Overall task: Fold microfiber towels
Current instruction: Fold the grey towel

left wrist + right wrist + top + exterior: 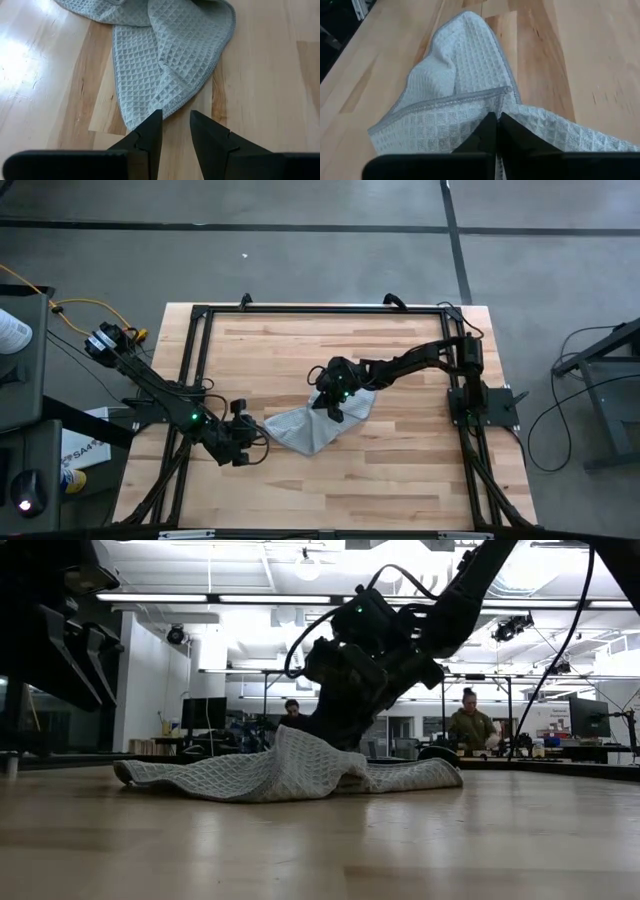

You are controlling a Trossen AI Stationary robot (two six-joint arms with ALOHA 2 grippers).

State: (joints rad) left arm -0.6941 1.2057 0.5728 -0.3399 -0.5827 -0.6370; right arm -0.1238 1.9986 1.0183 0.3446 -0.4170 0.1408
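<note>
The light grey-blue microfiber towel point(310, 430) lies crumpled on the wooden table near its middle, most of it flat on the wood. My right gripper point(335, 405) comes from the table's right side and is shut on the towel's upper part point(496, 120). In the low view it point(340, 725) stands over a raised peak of cloth point(295, 745). My left gripper point(250, 442) is open just left of the towel. In its wrist view point(176, 120) the fingertips stand right at a rounded corner of the towel point(165, 102). I cannot tell whether they touch it. My right gripper pinches the towel between its two shut fingers at a bunched spot by a hemmed edge point(502, 95). The fingers slant down from above, from the table's right. The cloth rises to a low peak under them, and the rest lies slack on the table.
A black frame point(200, 315) runs round the tabletop along its far, left and right sides. Bare wood point(400, 480) lies toward the near edge and right of the towel. People stand in the room far behind the table point(470, 725).
</note>
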